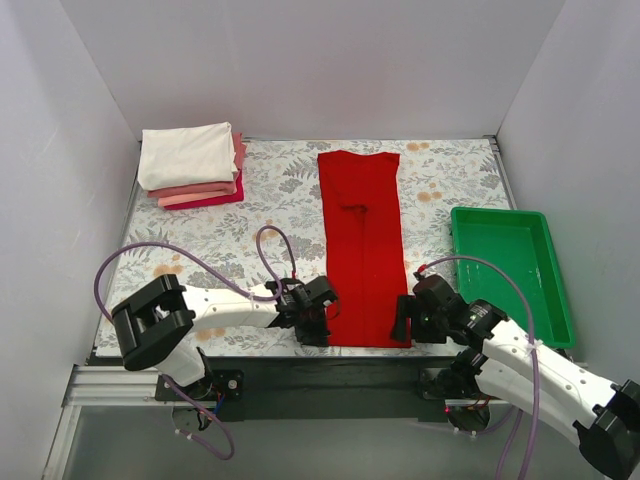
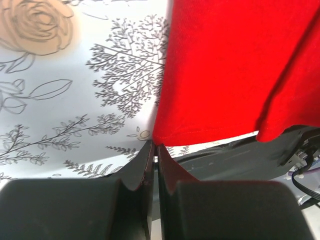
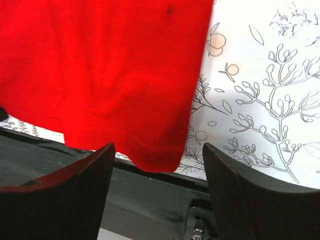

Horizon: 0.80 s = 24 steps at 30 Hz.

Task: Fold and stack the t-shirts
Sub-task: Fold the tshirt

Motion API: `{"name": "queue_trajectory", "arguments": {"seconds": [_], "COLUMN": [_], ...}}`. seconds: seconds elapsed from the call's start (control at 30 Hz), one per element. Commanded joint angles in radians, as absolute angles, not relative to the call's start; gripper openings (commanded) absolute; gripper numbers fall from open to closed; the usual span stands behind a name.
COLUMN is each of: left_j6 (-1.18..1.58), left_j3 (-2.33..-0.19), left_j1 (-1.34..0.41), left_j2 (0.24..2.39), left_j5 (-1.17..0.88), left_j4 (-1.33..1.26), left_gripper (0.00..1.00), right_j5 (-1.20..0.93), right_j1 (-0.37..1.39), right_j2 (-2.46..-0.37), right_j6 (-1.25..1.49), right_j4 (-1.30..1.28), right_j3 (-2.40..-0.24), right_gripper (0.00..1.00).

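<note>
Fabric of the red shirt (image 1: 362, 250) is lying as a long narrow strip on the table (image 1: 250, 220), running straight away from both claws, with its collar end far ahead and its hem just at the table's near edge. The left claw (image 2: 152, 147) is sitting low at the hem's left corner with its jaws pressed together. The corner is meeting the very tips, but whether any cloth is being pinched cannot be told. Ahead of this claw the shirt's left edge is running off in a fairly straight line, and to the claw's left floral tabletop is showing as open room. The right claw (image 3: 157, 149) is standing with its jaws spread wide, straddling the hem's right corner without touching it. That corner is lying just short of the table's edge, near the dark frame below. To this claw's right, patterned tabletop is lying open beside the shirt's right edge. Further right and ahead, well apart from the claw, the green tray (image 1: 497, 212) is sitting along the table's side. Far ahead and left of the left claw, well apart from the strip, a stack (image 1: 192, 165) of folded shirts is resting in the corner, white on top with pink and crimson edges showing beneath.
</note>
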<state>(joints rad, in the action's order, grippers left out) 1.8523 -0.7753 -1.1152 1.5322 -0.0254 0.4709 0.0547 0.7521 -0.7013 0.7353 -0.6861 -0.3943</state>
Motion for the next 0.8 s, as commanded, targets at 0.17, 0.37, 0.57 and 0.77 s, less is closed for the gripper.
{"name": "queue_trajectory", "arguments": {"seconds": [0.17,0.37,0.57,0.77], "left_j6": [1.887,1.901,1.917,1.928], "left_j3": [-0.733,-0.721,-0.701,-0.667], "left_j1": [-1.121,-1.121,-1.12,-1.121], "left_j2": [1.496,1.48,1.442,1.41], "left_j5": [0.051,0.054,0.078,0.08], "left_j4": [0.545,0.546,0.558,0.557], "left_gripper": [0.0,0.0,0.0,0.0], "right_j5": [0.029,0.008,-0.037,-0.061], "right_j1": [0.747,0.747,0.749,0.749], "right_j2": [-0.776,-0.814,-0.83,-0.782], "right_j6": [0.753,0.749,0.736,0.752], "right_j4": [-0.675,-0.675,-0.684,-0.715], "right_j3": [-0.399,-0.405,-0.41,-0.414], "right_gripper": [0.64,0.39,0.19,0.14]}}
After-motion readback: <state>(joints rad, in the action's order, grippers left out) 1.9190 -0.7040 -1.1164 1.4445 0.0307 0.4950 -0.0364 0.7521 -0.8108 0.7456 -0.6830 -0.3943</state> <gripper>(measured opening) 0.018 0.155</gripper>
